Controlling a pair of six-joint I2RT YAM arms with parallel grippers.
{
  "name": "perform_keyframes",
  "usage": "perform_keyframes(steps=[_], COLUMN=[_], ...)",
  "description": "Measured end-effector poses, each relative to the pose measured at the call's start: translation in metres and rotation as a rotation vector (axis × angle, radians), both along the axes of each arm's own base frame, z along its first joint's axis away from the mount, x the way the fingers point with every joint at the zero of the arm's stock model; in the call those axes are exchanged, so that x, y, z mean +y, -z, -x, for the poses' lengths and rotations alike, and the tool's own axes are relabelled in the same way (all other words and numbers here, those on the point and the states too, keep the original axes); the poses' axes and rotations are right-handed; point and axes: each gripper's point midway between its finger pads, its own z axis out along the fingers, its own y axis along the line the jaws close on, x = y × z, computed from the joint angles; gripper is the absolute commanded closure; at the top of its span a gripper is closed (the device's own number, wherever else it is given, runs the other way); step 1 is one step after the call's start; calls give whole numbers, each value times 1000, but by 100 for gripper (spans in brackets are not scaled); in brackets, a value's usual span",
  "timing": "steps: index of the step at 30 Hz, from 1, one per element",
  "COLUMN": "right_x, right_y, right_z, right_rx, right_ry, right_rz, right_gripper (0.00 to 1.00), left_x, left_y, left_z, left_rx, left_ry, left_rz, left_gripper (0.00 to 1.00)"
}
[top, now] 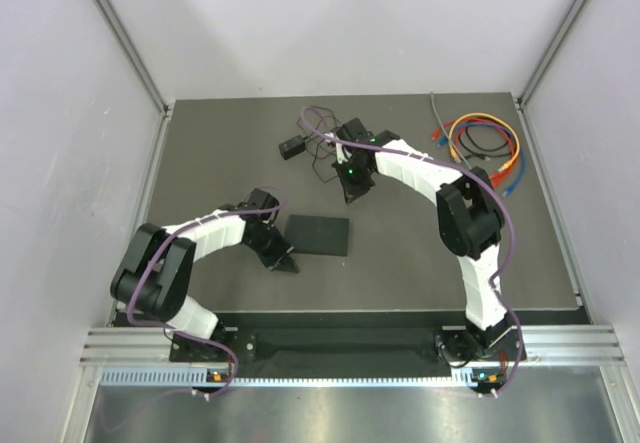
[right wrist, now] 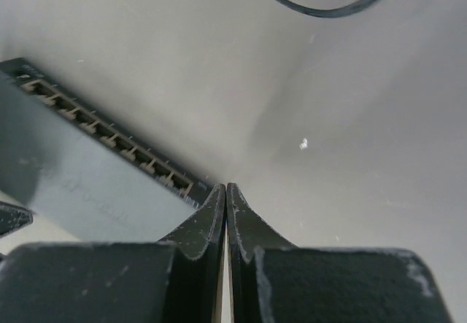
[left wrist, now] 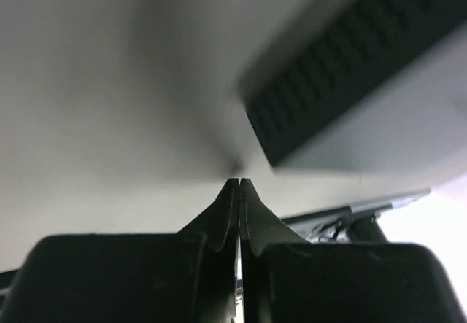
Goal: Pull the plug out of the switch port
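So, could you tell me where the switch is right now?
Top view: the switch lies flat on the table, just right of the left gripper, with the right gripper beyond it.

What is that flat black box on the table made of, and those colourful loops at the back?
The switch looks like matte black plastic or painted metal, I can't tell which: flat, dull, without glare, a row of sockets along one edge. The coiled cables look like flexible plastic-sheathed cord: smooth orange and blue loops.
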Motion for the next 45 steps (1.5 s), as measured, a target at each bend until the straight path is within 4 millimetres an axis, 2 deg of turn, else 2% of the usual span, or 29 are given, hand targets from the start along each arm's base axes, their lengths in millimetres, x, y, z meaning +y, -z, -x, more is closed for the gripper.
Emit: perform_keyframes(steps=[2, 8, 15, 18, 22, 24, 27, 29, 33, 36, 38, 40, 41, 44, 45], right_x=[2, 11, 17, 9, -7, -9, -1, 16, 53, 64, 62, 55, 50, 29, 21], right_y=[13, 42, 47, 47, 46, 45, 45, 43, 30, 13, -3, -20, -25, -43, -46], right_z=[1, 10, 25, 41, 73, 88, 107, 115, 117, 108, 103, 103, 104, 111, 116], right_rx=[38, 133, 178, 186, 222, 249, 298, 320, 326, 285, 234, 182, 157, 87, 72], right_ry=[-4, -28, -35, -22, 20, 41, 74, 89, 112, 126, 130, 131, 131, 141, 148], right_rz=[-1, -21, -81, -94, -115, -136, -177, -242, -389, -450, -473, -476, -470, -445, -433], right_gripper=[100, 100, 100, 100, 100, 100, 100, 100, 100, 100, 100, 100, 100, 98, 93], left_x=[0, -12, -21, -23, -26, -30, -39, -50, -71, -73, -67, -52, -39, -15, -8], left_y=[7, 6, 5, 5, 4, 3, 1, -1, -3, -5, -8, -13, -19, -47, -62], left_z=[-3, -29, -64, -77, -95, -110, -138, -160, -175, -177, -178, -180, -182, -188, -190], left_rx=[26, 20, -13, -23, -40, -55, -103, -159, -191, -197, -202, -207, -212, -266, -302], left_ry=[-16, -22, -6, 16, 58, 79, 95, 105, 144, 174, 184, 181, 175, 161, 157], left_rz=[-18, -18, -48, -65, -77, -68, -41, 5, 86, 76, 51, 4, -32, -74, -81], left_gripper=[100, 100, 100, 100, 100, 100, 100, 100, 100, 98, 94, 92, 91, 86, 85])
